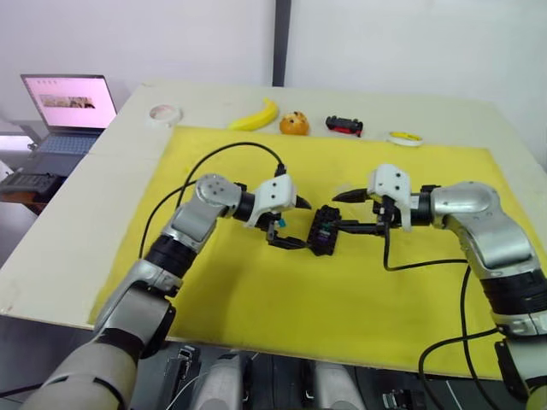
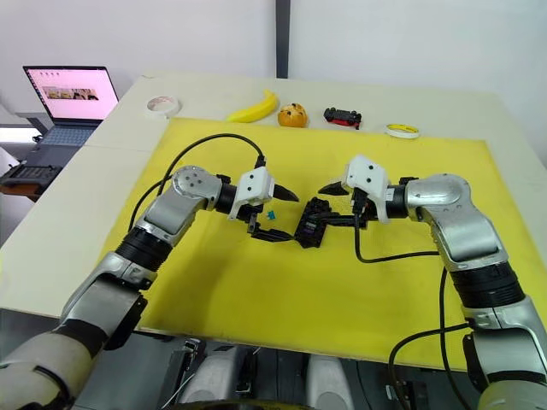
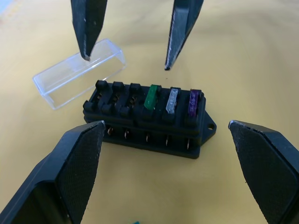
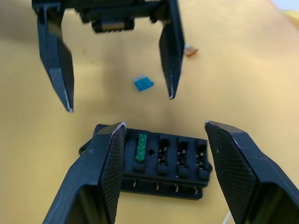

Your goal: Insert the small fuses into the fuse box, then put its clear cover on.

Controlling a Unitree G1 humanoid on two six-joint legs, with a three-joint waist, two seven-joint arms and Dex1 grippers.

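Flanking the black fuse box (image 3: 148, 120) from opposite sides, the left gripper (image 1: 289, 225) and right gripper (image 1: 359, 213) sit low over the yellow mat (image 1: 282, 316), probably so either one can steady the box or feed it a fuse. The left has its fingers spread wide, the right is partway open and closing, and both are empty, with nothing between the pads. The box rests near the middle of the mat, with a green fuse (image 3: 150, 97), a grey fuse (image 3: 173, 101) and a purple fuse (image 3: 193, 103) already seated side by side; the other three slots of that row are bare. A teal fuse (image 4: 143, 83) and an orange fuse (image 4: 190, 51) lie loose on the mat near the left gripper. The clear cover (image 3: 79, 73) lies just beside the box, not yet fitted.
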